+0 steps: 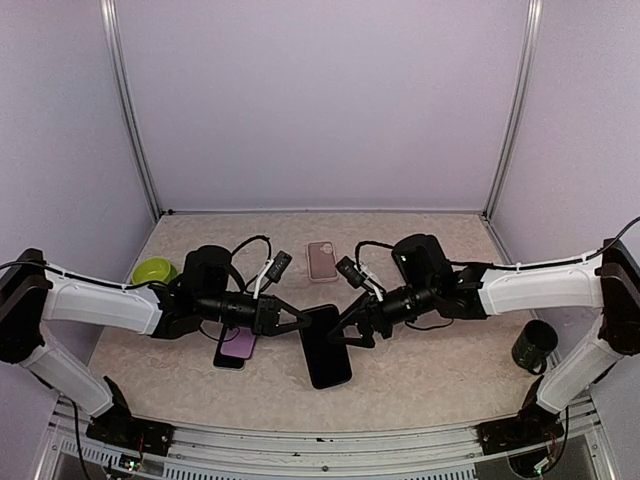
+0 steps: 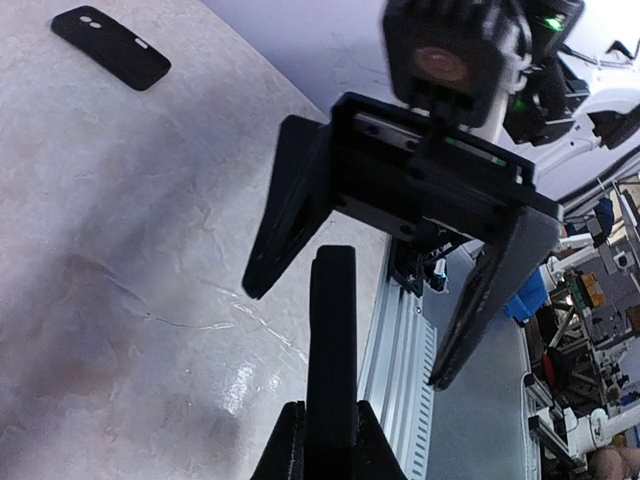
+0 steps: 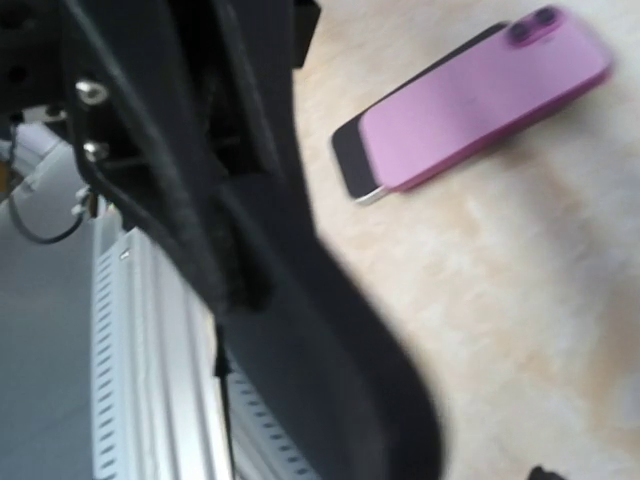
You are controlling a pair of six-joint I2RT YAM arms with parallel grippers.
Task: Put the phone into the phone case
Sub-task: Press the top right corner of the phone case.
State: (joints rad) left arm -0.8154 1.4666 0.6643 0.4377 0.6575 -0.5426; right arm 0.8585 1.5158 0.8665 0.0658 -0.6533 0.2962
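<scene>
Two arms low, reaching inward: left jaws tight on black slab (image 1: 325, 350), right jaws wide.

Pink phone (image 3: 480, 95) flat on black phone, blurred black shape (image 3: 300, 330) in fgd.

No lettering, brand mark, number or sign can be read anywhere, whether on the flat black rectangular slab (image 1: 328, 365), the glossy pink-purple phone (image 3: 470, 100), the matte black phone case (image 2: 110, 45) or the round green bowl (image 1: 154, 270).
</scene>
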